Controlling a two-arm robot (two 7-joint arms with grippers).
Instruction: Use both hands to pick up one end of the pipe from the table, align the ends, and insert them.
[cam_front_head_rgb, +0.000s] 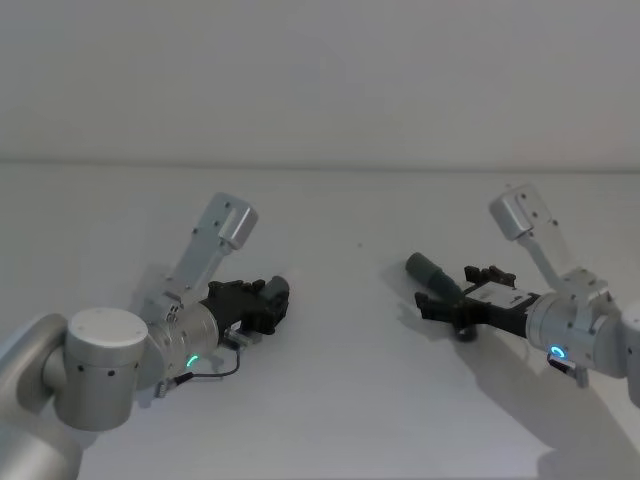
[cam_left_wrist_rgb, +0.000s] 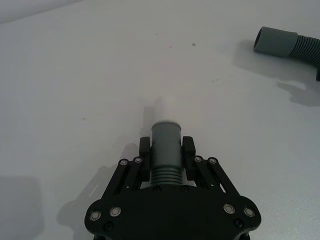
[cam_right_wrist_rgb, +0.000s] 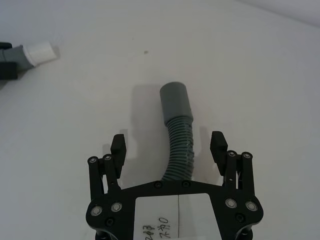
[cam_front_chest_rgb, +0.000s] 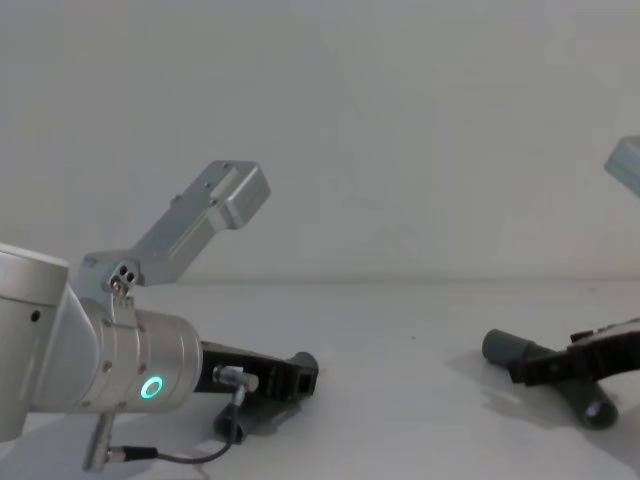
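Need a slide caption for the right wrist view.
Right tool open astride the sleeve-ended pipe piece on the table; left tool's pale-tipped piece beyond.

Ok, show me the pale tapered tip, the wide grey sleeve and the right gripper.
pale tapered tip (cam_left_wrist_rgb: 166, 109), left wrist view, its middle
wide grey sleeve (cam_right_wrist_rgb: 175, 102), right wrist view, its side wall
right gripper (cam_right_wrist_rgb: 168, 143), right wrist view, midway between open fingertips

tipped pipe (cam_left_wrist_rgb: 165, 142) left, sleeved pipe (cam_front_head_rgb: 432, 272) right
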